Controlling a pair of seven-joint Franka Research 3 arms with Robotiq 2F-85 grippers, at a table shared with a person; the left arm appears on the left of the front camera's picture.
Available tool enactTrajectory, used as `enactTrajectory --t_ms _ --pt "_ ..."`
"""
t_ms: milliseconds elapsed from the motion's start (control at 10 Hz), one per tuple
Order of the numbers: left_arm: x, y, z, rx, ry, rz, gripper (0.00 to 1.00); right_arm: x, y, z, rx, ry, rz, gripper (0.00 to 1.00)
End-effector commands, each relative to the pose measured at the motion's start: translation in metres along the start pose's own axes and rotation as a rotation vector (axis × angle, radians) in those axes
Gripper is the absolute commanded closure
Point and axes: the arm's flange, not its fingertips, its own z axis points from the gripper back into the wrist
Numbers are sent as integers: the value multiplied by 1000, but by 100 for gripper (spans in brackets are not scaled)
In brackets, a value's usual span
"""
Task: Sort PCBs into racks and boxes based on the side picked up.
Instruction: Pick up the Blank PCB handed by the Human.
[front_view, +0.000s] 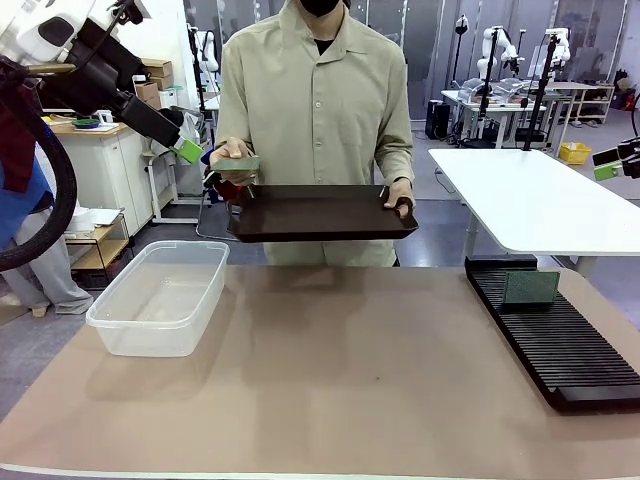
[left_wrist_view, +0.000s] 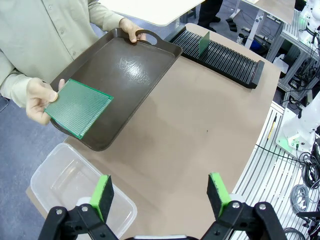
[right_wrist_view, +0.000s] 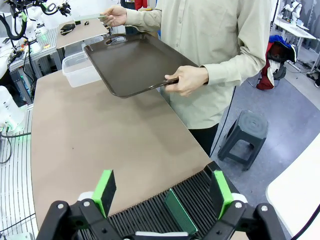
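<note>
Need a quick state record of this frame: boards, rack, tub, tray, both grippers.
tray: held up by the person, nothing on it
rack: on the table, robot's right side
tub: on the table, robot's left side, no board inside
board 1: flat in the person's hand, above the tray's end
board 2: upright in a slot near the rack's far end
left gripper: open, raised, empty
right gripper: open, above the rack, empty
</note>
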Motion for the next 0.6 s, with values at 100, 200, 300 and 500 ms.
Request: enactTrajectory --t_ms 100,200,300,500 --pt "-1 1 0 -10 -4 1 0 0 -1 0 -8 2 -1 0" --pt "-1 1 0 -10 -4 1 0 0 -1 0 -8 2 -1 0" --pt "-1 1 0 -10 -4 1 0 0 -1 0 -8 2 -1 0" --pt "-1 1 0 -10 -4 1 0 0 -1 0 -8 2 -1 0"
